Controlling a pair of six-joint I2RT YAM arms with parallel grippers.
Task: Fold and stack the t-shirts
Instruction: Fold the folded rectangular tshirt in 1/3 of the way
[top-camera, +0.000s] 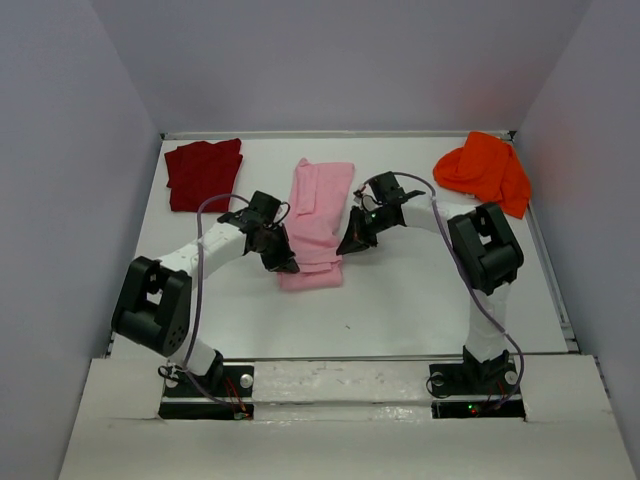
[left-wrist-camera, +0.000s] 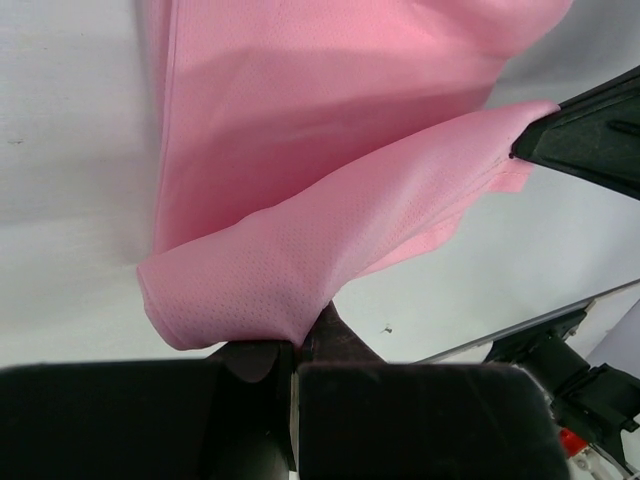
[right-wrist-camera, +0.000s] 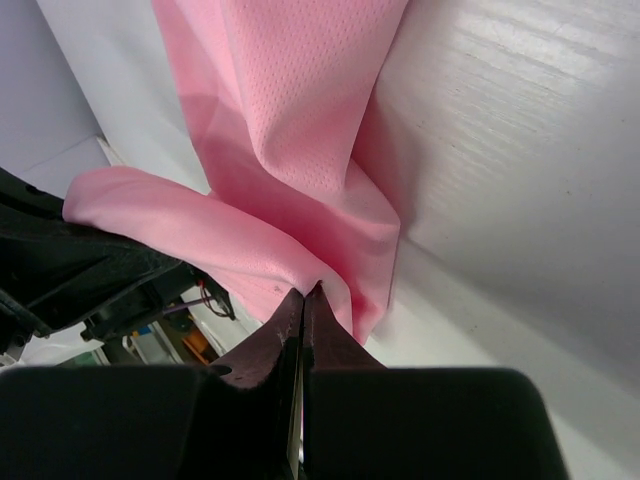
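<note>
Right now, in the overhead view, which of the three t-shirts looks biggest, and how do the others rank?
1. pink t-shirt: a long folded strip that covers the most area.
2. dark red t-shirt and orange t-shirt: these look about alike. The red one is a flat square and the orange one a crumpled heap, so I won't rank them.

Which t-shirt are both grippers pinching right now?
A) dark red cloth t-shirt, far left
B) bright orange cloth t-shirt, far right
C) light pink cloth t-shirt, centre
C: the left gripper and the right gripper are each shut on the near end of the light pink cloth t-shirt. The dark red cloth t-shirt and the bright orange cloth t-shirt lie apart from both grippers at the far corners.
</note>
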